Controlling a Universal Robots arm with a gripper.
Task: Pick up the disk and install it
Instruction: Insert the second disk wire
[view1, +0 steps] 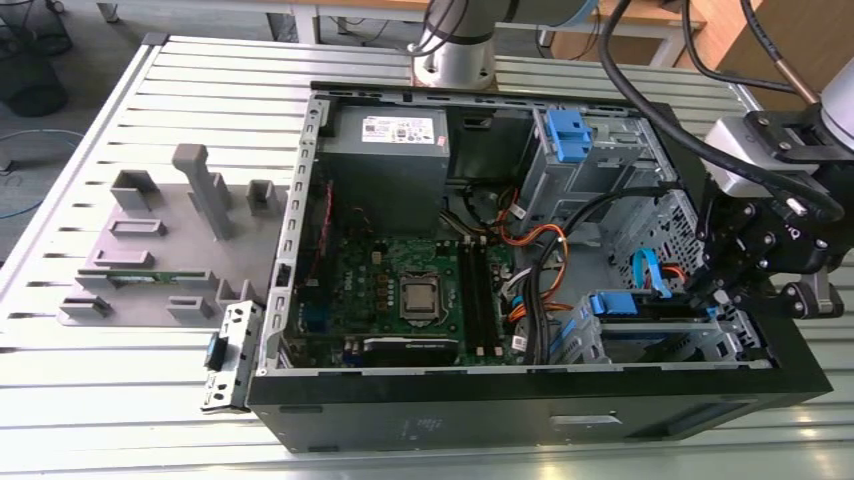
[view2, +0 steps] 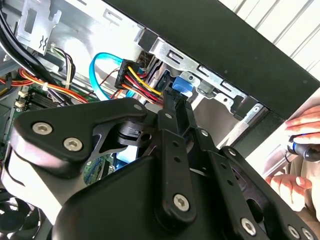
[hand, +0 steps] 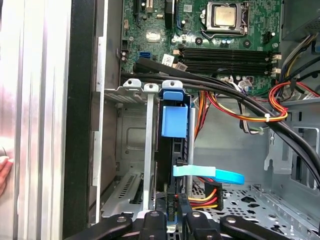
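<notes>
At lower right of the exterior view, we saw the gripper (view1: 709, 297) inside the computer case (view1: 534, 415), fingers (hand: 181, 207) closed narrowly on the disk (hand: 172, 150), seated edgewise in its bay (hand: 131, 150); no writing was readable.

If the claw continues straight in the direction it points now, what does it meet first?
Most likely the disk standing on edge in its bay: the claw points along it, already at its near edge, though contact is unclear.
</notes>
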